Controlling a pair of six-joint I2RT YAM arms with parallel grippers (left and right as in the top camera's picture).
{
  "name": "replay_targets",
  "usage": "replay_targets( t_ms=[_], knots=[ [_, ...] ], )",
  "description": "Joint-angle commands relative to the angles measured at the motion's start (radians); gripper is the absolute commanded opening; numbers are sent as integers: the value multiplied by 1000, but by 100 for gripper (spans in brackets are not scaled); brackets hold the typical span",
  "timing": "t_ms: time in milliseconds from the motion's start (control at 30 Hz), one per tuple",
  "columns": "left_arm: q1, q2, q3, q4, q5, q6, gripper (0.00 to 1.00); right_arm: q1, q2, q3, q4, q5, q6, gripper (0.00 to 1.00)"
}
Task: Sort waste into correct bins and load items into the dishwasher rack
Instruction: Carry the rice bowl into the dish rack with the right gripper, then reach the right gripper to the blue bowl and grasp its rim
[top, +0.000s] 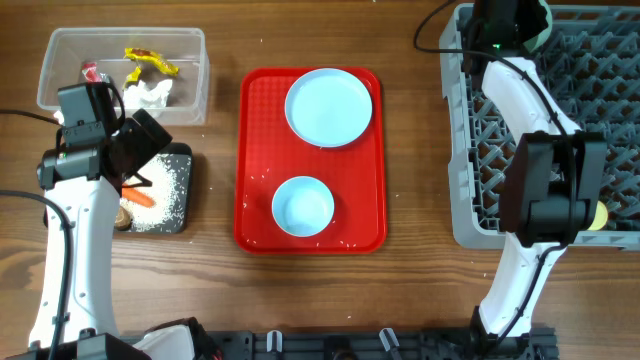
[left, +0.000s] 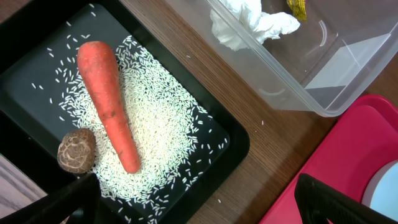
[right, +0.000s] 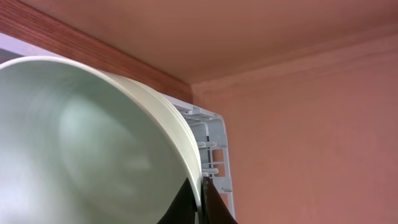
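My left gripper (top: 155, 145) (left: 205, 208) is open and empty, well above the far right corner of the black tray (top: 186, 160) (left: 25, 37). The tray holds an orange carrot (top: 140, 197) (left: 109, 102), white rice (top: 170, 190) (left: 161, 124) and a brown lump (top: 124, 215) (left: 76, 149). The clear tub (top: 50, 70) (left: 348, 68) holds tissue (top: 150, 95) (left: 249, 22) and wrappers (top: 150, 62). My right gripper (top: 510, 25) (right: 202, 199) is shut on the rim of a light-blue bowl (top: 541, 25) (right: 81, 143), over the far end of the grey rack (top: 460, 150) (right: 211, 143).
A flat red tray (top: 255, 150) (left: 329, 155) in the middle carries the light-blue plate (top: 329, 106) and a second light-blue bowl (top: 303, 206). A yellow cup (top: 598, 215) sits in the rack's near right part. The right arm lies across the rack.
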Motion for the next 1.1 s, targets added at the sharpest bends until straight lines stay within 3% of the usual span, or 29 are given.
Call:
replay_targets(
  t_ms=[0, 167, 200, 267, 300, 367, 467, 733, 900, 1067],
  knots=[
    [5, -6, 14, 2, -12, 9, 100, 33, 32, 4, -12, 7, -7, 4],
    [5, -6, 14, 2, -12, 9, 100, 81, 68, 4, -161, 6, 63, 5],
    [5, -6, 14, 2, -12, 9, 100, 87, 67, 4, -188, 6, 84, 13],
    [5, -6, 14, 2, -12, 9, 100, 93, 67, 4, -218, 7, 98, 54],
    [4, -6, 14, 2, -12, 9, 100, 98, 67, 4, -242, 8, 98, 58],
    [5, -6, 14, 2, -12, 9, 100, 120, 67, 4, -301, 7, 104, 82],
    [4, -6, 14, 2, -12, 9, 100, 149, 67, 4, -331, 36, 135, 100],
    [5, -6, 14, 2, -12, 9, 100, 158, -6, 5, -312, 47, 259, 100],
    [4, -6, 14, 2, -12, 9, 100, 188, -104, 5, -339, -77, 317, 100],
    [5, -6, 14, 2, -12, 9, 100, 246, -139, 5, -495, -292, 539, 100]
  ],
)
